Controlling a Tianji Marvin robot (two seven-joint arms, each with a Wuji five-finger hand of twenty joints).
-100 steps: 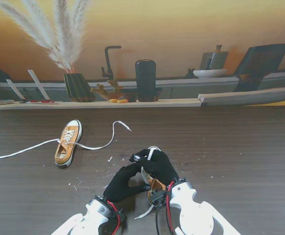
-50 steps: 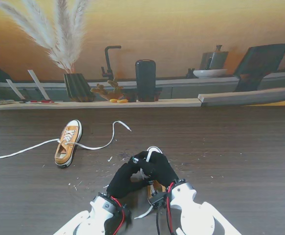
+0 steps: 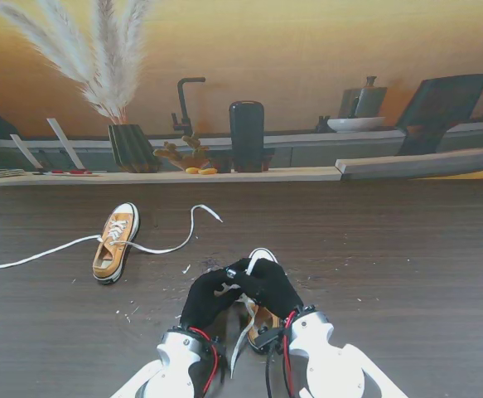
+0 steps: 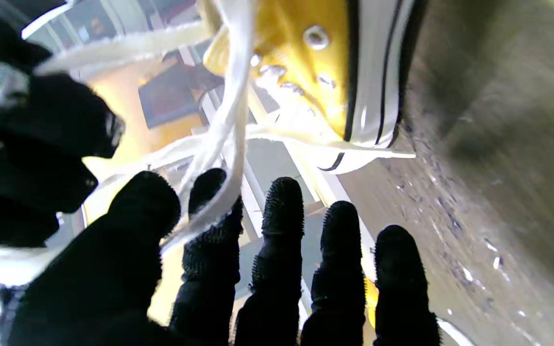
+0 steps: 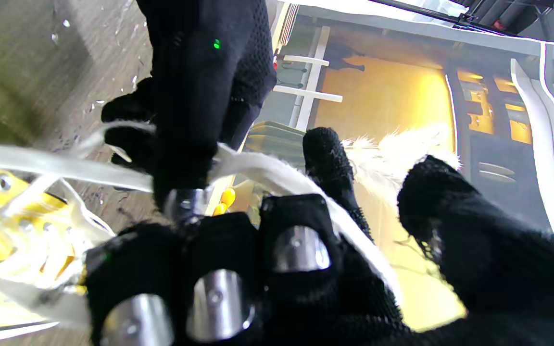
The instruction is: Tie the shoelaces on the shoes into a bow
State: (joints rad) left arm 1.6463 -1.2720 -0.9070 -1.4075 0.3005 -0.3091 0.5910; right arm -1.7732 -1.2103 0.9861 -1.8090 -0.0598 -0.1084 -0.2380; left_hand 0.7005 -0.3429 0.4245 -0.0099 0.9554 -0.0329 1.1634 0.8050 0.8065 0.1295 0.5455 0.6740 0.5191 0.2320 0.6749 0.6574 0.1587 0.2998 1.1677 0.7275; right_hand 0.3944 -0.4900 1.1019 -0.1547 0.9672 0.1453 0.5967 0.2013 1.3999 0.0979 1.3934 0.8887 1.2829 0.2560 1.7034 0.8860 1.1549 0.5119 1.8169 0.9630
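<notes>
Dark wood-grain table (image 3: 390, 249) ran beneath a shelf of ornaments: pampas grass (image 3: 100, 50) in a vase, a dark speaker, a bowl. You had two shoes to lace.

Far shoe (image 3: 115, 243): it lay to your left, well apart from both hands, toe pointing away from you. Its lace (image 3: 162, 246) trailed loose across the table on either side. No knot, no bow. Nothing had been done on it.

Near shoe (image 3: 262, 259): it sat close in front of you, mostly covered by both hands, white toe cap showing past the fingers.

Left hand (image 3: 210, 300): thumb and index finger pinched a white lace strand (image 4: 226, 144); the other three fingers stood straight and apart, holding nothing.

Right hand (image 3: 270, 286): fingers curled, with a lace strand (image 5: 282, 175) running across the knuckles. Whether that strand was truly gripped, I could not tell.

The strands were lifted off the shoe and crossed between your hands, and a free end hung down toward you. No finished loop or bow was visible. My judgement: you were early in the tie on the near shoe, at crossing or forming the first loop. Both bows remained to be made.
</notes>
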